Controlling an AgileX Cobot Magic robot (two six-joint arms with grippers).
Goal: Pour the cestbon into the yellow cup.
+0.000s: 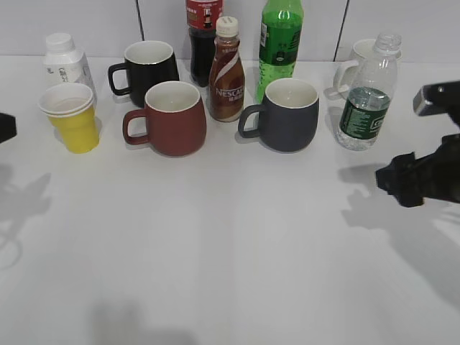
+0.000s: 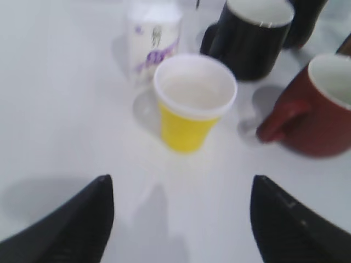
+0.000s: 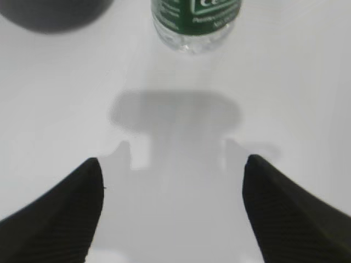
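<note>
The cestbon bottle [image 1: 367,93], clear with a dark green label and no cap, stands upright at the right of the row; its base shows at the top of the right wrist view [image 3: 194,24]. The yellow cup [image 1: 72,116] stands at the left; it sits ahead of my left gripper in the left wrist view [image 2: 193,104]. My left gripper [image 2: 181,189] is open and empty, short of the cup. My right gripper [image 3: 174,170] is open and empty, short of the bottle; it shows at the right edge of the exterior view [image 1: 417,180].
A row stands at the back: a white bottle [image 1: 65,61], a black mug [image 1: 147,68], a red-brown mug [image 1: 172,118], a Nescafe bottle [image 1: 226,72], a cola bottle [image 1: 203,36], a green soda bottle [image 1: 279,43], a grey mug [image 1: 287,113], a white mug [image 1: 356,61].
</note>
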